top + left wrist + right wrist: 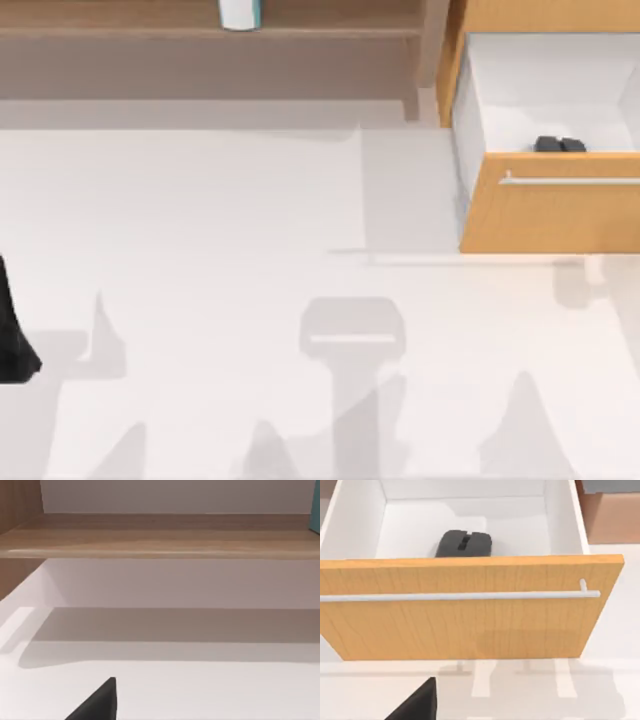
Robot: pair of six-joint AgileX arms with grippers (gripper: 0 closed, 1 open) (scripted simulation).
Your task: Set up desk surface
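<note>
Desk surface [200, 300] lies bare — open drawer [470, 615] holds a dark mouse [465, 544]; gripper states unclear.

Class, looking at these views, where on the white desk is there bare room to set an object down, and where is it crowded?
The desk surface lies bare across its middle and left, bordered by the wooden shelf behind and the open drawer at right. It is crowded at the far right, where the drawer juts out holding a black mouse.

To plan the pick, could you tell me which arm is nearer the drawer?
Right. Its gripper faces the drawer front closely; the left arm sits at the table's far left edge.
</note>
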